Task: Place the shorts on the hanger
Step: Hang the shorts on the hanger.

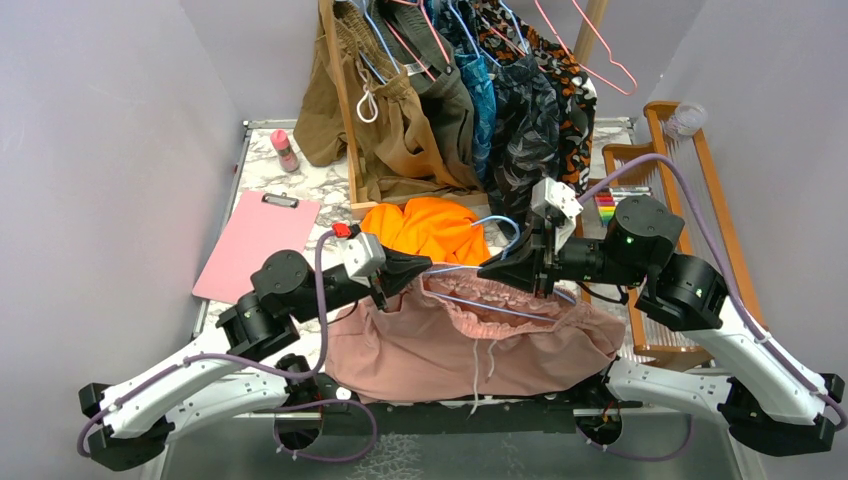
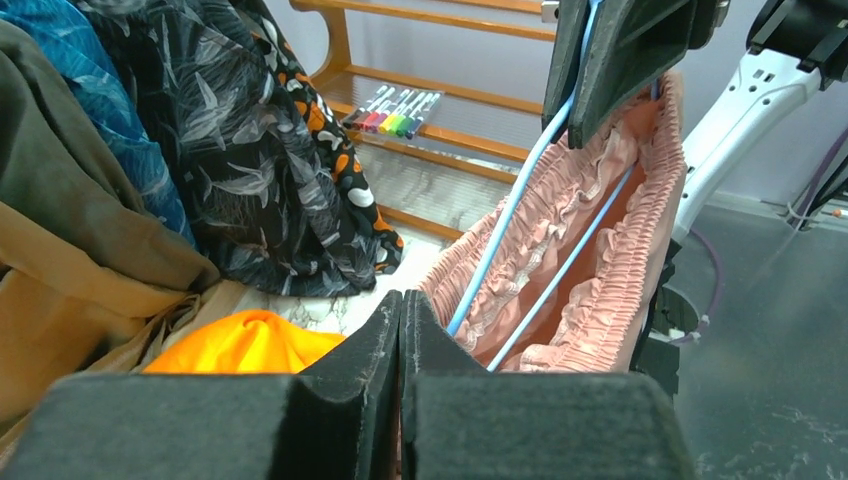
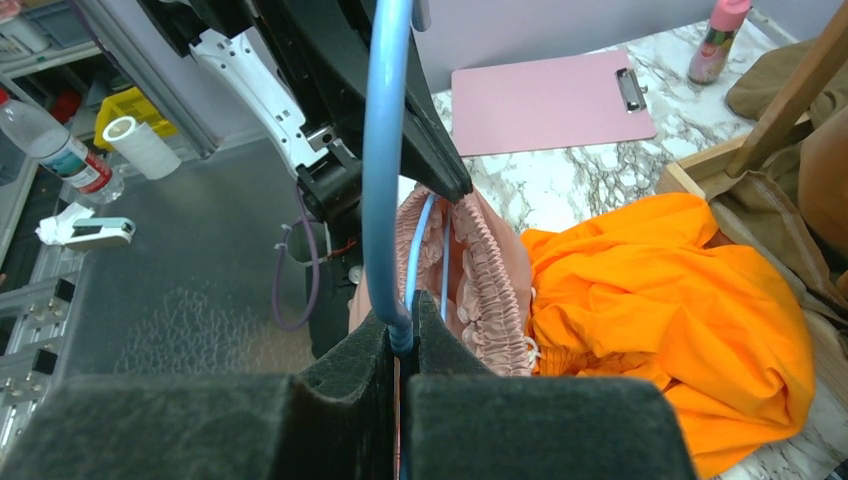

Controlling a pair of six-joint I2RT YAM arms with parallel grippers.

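The dusty pink shorts (image 1: pixel 470 350) hang in front of both arms, their gathered waistband (image 2: pixel 600 200) stretched open. The two light blue wires of the hanger (image 1: pixel 490 308) run inside the waistband, and its hook curves up behind it. My left gripper (image 1: pixel 428 268) is at the left end of the waistband. It is shut (image 2: pixel 402 300), with a sliver of pink fabric between the pads. My right gripper (image 1: pixel 488 268) is shut on the hanger (image 3: pixel 385 150), whose blue wire sits pinched at the fingertips (image 3: pixel 403 330). The shorts (image 3: pixel 490 290) hang just beyond.
Bright orange shorts (image 1: pixel 430 228) lie on the marble table behind the shorts. A wooden rack of hung garments (image 1: pixel 450 100) stands at the back, with pink wire hangers (image 1: pixel 600 50) above. A pink clipboard (image 1: pixel 258 245) and a pink bottle (image 1: pixel 285 150) are on the left. Markers (image 1: pixel 606 208) sit on a wooden stand on the right.
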